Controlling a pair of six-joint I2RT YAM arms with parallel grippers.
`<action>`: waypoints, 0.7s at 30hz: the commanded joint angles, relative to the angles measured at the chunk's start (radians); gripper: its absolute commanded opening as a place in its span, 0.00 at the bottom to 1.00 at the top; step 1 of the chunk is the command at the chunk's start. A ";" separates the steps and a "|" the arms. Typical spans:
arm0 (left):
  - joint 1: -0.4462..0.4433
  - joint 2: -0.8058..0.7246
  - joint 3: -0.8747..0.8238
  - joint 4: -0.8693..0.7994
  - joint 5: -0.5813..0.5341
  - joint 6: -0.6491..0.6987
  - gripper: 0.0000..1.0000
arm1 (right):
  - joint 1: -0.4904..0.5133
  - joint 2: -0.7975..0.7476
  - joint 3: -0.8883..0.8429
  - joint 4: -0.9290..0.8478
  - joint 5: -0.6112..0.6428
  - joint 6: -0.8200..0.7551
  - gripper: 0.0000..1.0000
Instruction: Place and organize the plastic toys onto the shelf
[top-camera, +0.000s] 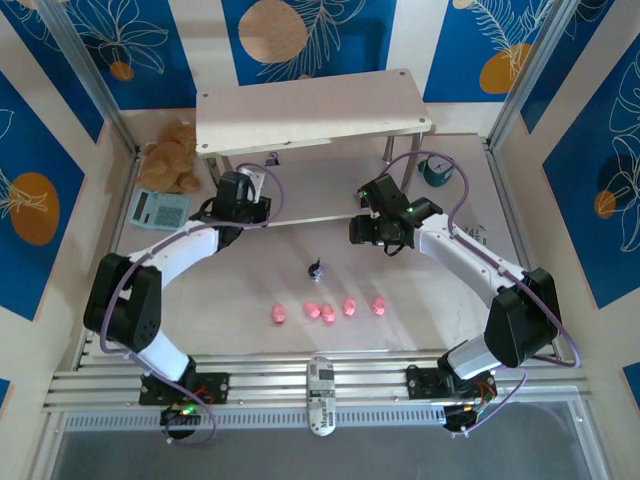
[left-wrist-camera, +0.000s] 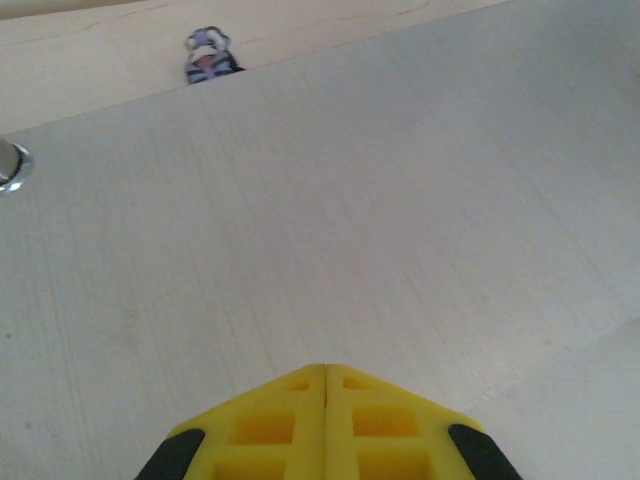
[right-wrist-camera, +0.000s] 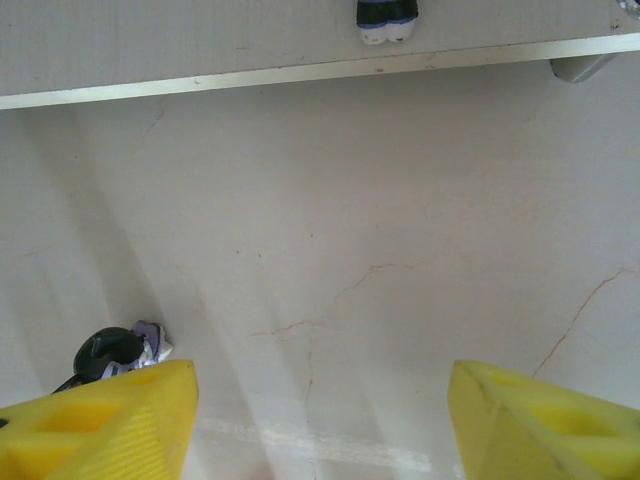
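- The right gripper (right-wrist-camera: 320, 425) had its yellow fingers (right-wrist-camera: 110, 420) spread wide apart, with nothing between them.
- A dark figurine (right-wrist-camera: 115, 350) lay on the table (right-wrist-camera: 380, 230) just beside one finger.
- The shelf (right-wrist-camera: 200, 40) ran along the top, with a second figurine (right-wrist-camera: 388, 18) on it, mostly cut off.
- A metal leg (right-wrist-camera: 582, 67) showed beneath the shelf.
- Thin cracks crossed the table.

The top camera hangs above and behind the two arms and looks down from far, taking in the whole beige table (top-camera: 200, 300) and, at its far side, the two-tier shelf of pale wood-grain boards on thin metal legs (top-camera: 315, 110). The left wrist camera sits very near the shelf's lower board (left-wrist-camera: 330, 220) and faces along it, over the left gripper (left-wrist-camera: 325, 375). The right wrist camera looks down on the table before this board, past the right gripper (right-wrist-camera: 320, 375). Both wrist views share the lower board with the top view.
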 joint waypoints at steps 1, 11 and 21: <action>-0.031 -0.063 -0.036 -0.041 0.020 -0.009 0.00 | 0.000 -0.041 -0.014 0.006 -0.018 0.007 0.68; -0.086 -0.321 -0.119 -0.129 -0.012 -0.075 0.13 | -0.031 -0.091 -0.011 -0.013 0.017 -0.016 0.68; -0.074 -0.645 -0.110 -0.339 -0.490 -0.179 0.03 | -0.075 -0.115 0.003 -0.025 -0.019 -0.027 0.68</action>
